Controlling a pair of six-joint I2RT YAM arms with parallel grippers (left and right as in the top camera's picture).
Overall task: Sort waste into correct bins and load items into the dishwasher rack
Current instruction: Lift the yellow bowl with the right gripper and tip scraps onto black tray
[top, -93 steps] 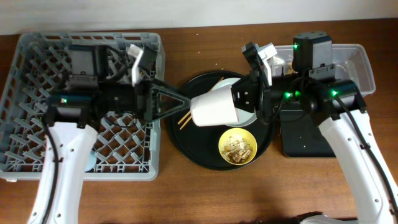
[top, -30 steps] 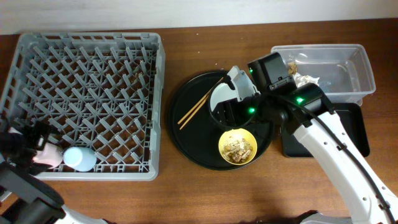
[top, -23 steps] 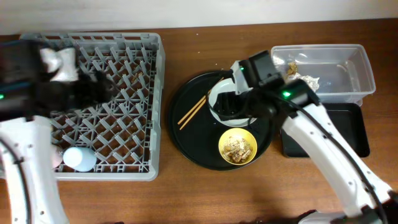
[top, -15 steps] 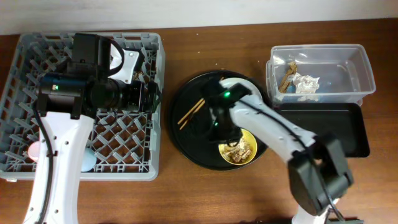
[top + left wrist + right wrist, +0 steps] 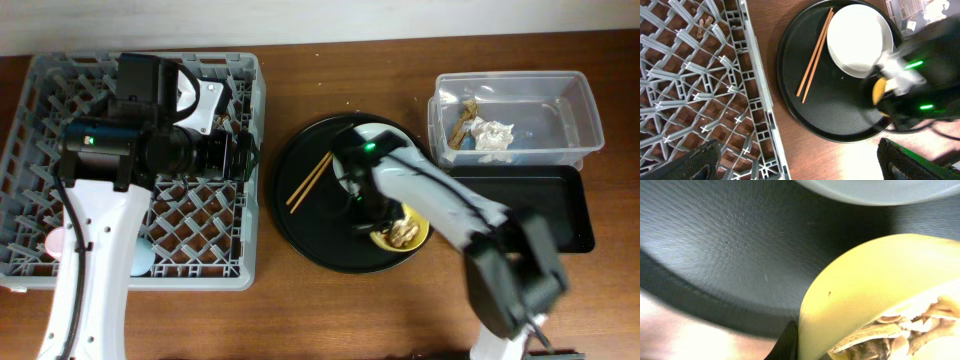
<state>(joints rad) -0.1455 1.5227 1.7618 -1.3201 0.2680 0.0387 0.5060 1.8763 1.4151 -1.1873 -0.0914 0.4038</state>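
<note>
right pincer (image 5: 384,226) is clenched on the rim of the yellow bowl (image 5: 422,237): half a second ago the bowl sat flat at the front of the round tray (image 5: 310,235); now it is tipped and shifted right, its food scraps (image 5: 403,230) heaped to one side. left pincer (image 5: 247,156) has not moved, hanging released and empty over the right edge of the rack (image 5: 40,110).

biggest first, what that means: the rack holds only the pink cup (image 5: 55,243) and blue cup (image 5: 143,256) in its near-left corner (both half hidden by the left arm); the clear tub (image 5: 550,120) already has the brown wrapper (image 5: 460,126) and tissue (image 5: 492,133); the flat black bin (image 5: 530,205) looks bare, so i judge the scraps are bound there and the bowl for the rack after. plate (image 5: 378,132) and chopsticks (image 5: 308,182) wait on the round tray.

from overhead the arm hides the grip. the right wrist view shows one dark finger (image 5: 787,341) against the bowl's outer wall at the bottom edge of the frame, its partner out of sight, presumably inside. only the left wrist view shows the left fingers (image 5: 702,159) spread wide with nothing between them, and the whole plate, partly covered from above.
</note>
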